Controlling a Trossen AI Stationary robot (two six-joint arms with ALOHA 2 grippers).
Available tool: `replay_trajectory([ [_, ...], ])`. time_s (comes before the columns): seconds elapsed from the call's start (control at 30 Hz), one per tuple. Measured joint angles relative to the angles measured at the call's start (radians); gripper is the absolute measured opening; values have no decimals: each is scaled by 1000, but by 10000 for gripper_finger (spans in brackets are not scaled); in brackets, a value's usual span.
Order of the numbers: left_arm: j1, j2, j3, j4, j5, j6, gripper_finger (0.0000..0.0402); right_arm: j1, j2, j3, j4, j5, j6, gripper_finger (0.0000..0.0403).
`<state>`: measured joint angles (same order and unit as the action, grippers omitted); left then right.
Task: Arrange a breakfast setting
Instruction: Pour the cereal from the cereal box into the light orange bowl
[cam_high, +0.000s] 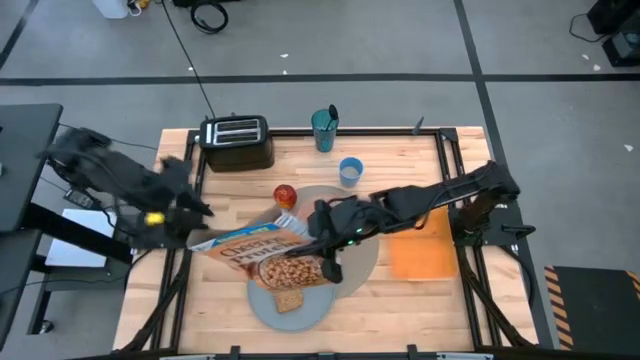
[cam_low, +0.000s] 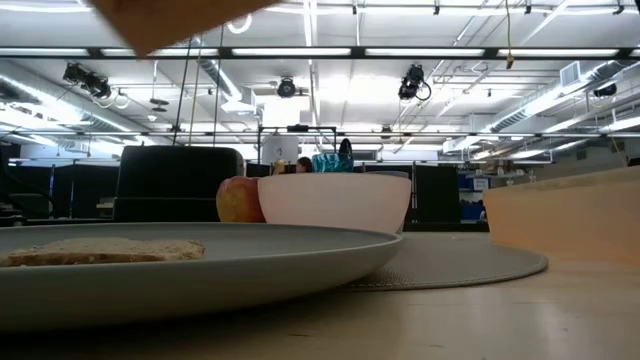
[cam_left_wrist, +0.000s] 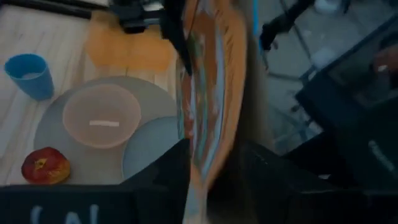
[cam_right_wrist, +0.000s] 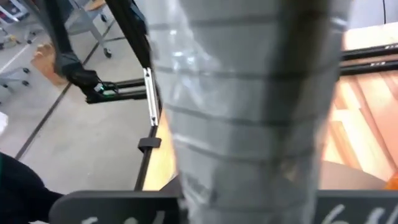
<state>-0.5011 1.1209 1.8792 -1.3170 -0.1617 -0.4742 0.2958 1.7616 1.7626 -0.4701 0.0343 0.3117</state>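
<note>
On the near side, the brown toast slice (cam_high: 289, 299) already lies on the grey round plate (cam_high: 262, 303). Above it, the left pincer (cam_high: 200, 238) is opening beside the orange cereal box (cam_high: 262, 248); the right pincer (cam_high: 325, 255) grips its clear inner bag (cam_right_wrist: 249, 106), so pouring seems unfinished. The translucent pink bowl (cam_left_wrist: 101, 116) on the round grey-beige placemat (cam_left_wrist: 55, 127) looks empty, the red apple (cam_high: 285, 194) and light-blue cup (cam_high: 350, 171) farther on the wooden desk (cam_high: 400, 300). Beyond is a workshop hall.

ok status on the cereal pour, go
Left gripper opening beside cereal box, right gripper at its inner bag. Box over pink bowl. Toast on plate.
</note>
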Motion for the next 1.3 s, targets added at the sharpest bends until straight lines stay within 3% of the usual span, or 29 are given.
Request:
replay_trajectory([
  [0.2, -6, -97, -7, -3, -178, -50, 166, 3, -167, 0, -104, 8, 3, 9],
  [0.33, -8, -111, -37, 47, -289, -29, 167, 3, -278, 0, -129, 120, -21, 11],
  [0.43, -5, -105, -85, 130, -316, -13, 167, 2, -344, 1, -126, 195, -61, 11],
  [0.57, -6, -93, -176, 349, -318, 90, 171, -7, -378, 2, -132, 208, -88, 11],
  [0.7, 4, -79, -233, 516, -298, 170, 205, -10, -382, 1, -135, 173, -102, 11],
  [0.97, 88, -4, -237, 596, -290, 288, 310, -8, -354, 0, -134, 128, -102, 11],
  [1.13, 123, 51, -237, 665, -191, 330, 318, -3, -341, 0, -130, 127, -97, 11],
  [1.3, 141, 74, -238, 752, -181, 349, 309, -1, -323, 0, -130, 114, -95, 11],
])
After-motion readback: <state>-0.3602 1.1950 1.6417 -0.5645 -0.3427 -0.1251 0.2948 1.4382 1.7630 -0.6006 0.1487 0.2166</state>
